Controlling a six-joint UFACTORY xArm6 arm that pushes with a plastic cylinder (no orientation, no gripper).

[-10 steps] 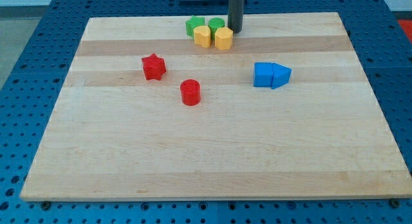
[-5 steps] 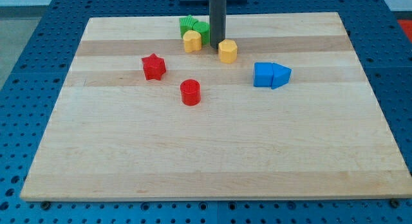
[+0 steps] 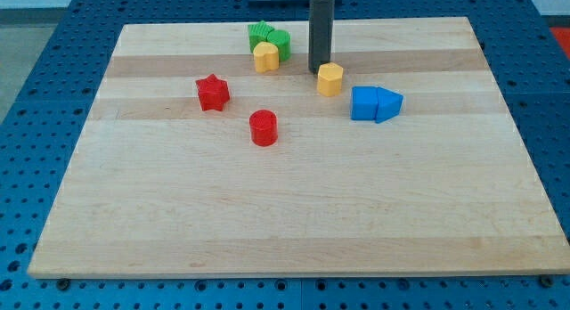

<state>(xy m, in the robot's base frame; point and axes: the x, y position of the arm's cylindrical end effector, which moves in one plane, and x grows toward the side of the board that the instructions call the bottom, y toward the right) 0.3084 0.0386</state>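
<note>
Your rod stands straight up near the top middle of the frame. No pincer here; my tip touches the yellow block. Since before, both slid right, toward the blue blocks.

My tip sits right against the yellow hexagonal block, at its upper-left edge; blue blocks lie just to the view's right.
</note>
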